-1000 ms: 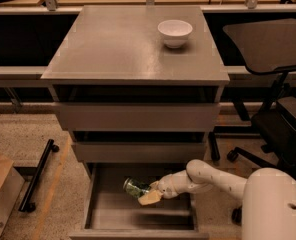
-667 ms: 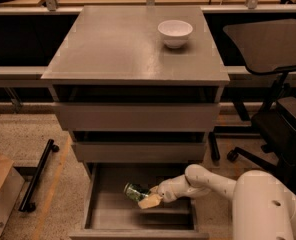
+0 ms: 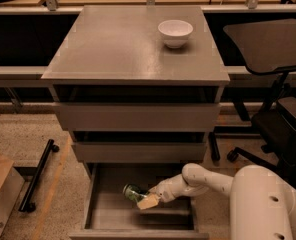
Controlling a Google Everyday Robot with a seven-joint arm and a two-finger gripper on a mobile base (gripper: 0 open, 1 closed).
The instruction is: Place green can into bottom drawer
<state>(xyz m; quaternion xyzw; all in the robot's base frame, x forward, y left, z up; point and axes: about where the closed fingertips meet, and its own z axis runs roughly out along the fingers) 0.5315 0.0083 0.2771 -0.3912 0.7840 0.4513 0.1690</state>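
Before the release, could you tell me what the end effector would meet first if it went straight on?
The end effector, holding the green can, angles down inside the bottom drawer; likely its floor first, though depth is unclear.

Pincer (image 3: 144, 198) in bottom drawer (image 3: 113, 215) grips green can (image 3: 132, 191), covering its end; drawer front cropped.

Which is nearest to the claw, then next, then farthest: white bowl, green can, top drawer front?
The claw sits inside the open bottom drawer.
1. green can: held in the claw.
2. top drawer front: above it.
3. white bowl: on the cabinet top, back right.
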